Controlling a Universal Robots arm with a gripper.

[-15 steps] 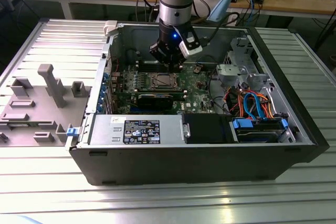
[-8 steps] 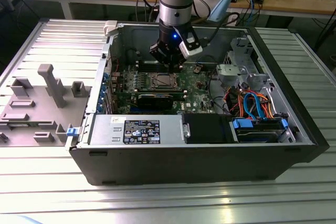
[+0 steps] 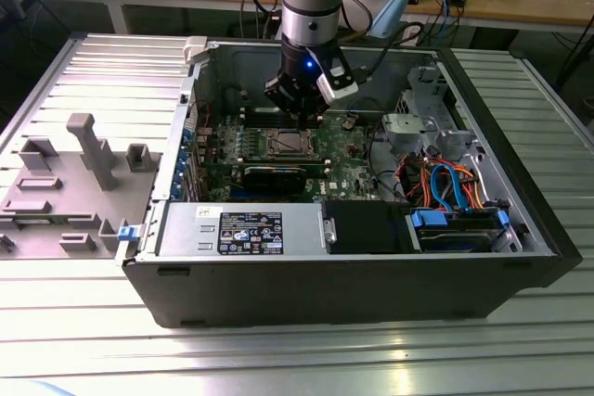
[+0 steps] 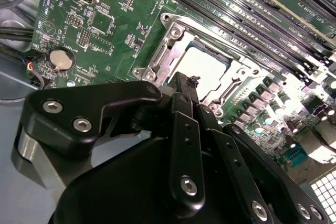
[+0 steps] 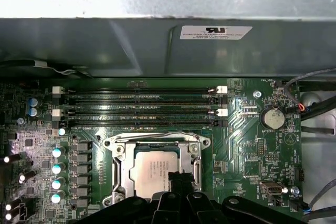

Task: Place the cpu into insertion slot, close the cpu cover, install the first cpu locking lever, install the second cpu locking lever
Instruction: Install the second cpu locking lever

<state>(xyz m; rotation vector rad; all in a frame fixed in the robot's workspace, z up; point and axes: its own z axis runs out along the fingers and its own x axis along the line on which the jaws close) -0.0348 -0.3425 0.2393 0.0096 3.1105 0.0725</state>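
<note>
- The gripper hangs inside the open computer case, low over the green motherboard. In the second wrist view its 2 black fingers lie pressed together, tips meeting with nothing visible between them.
- In the second wrist view the fingertips stand at the edge of the insertion slot, at the side of the frame nearer the camera. Contact with the frame cannot be confirmed.
- The cpu is already seated in the insertion slot: its flat silver-grey top lies level inside the metal frame in both wrist views.
- The cpu cover appears folded down around the chip, its square opening framing the silver top. Judgement: chip placement is done and the cover is closed or nearly so; the state of the 2 locking levers cannot be told for certain.
- A thin wire lever runs along each of the socket's left and right sides in the first wrist view, its long axis perpendicular to the memory slots.
- Key relation: the socket lies directly below and just ahead of the fingertips. In the first wrist view the fingertip overlaps the chip's edge on the side away from the memory slots.
- A coin cell battery sits on the board, well apart from the socket.
- In the exterior view the case rests on a ribbed metal table, with a grey fixture block at the exterior view's left.
</note>
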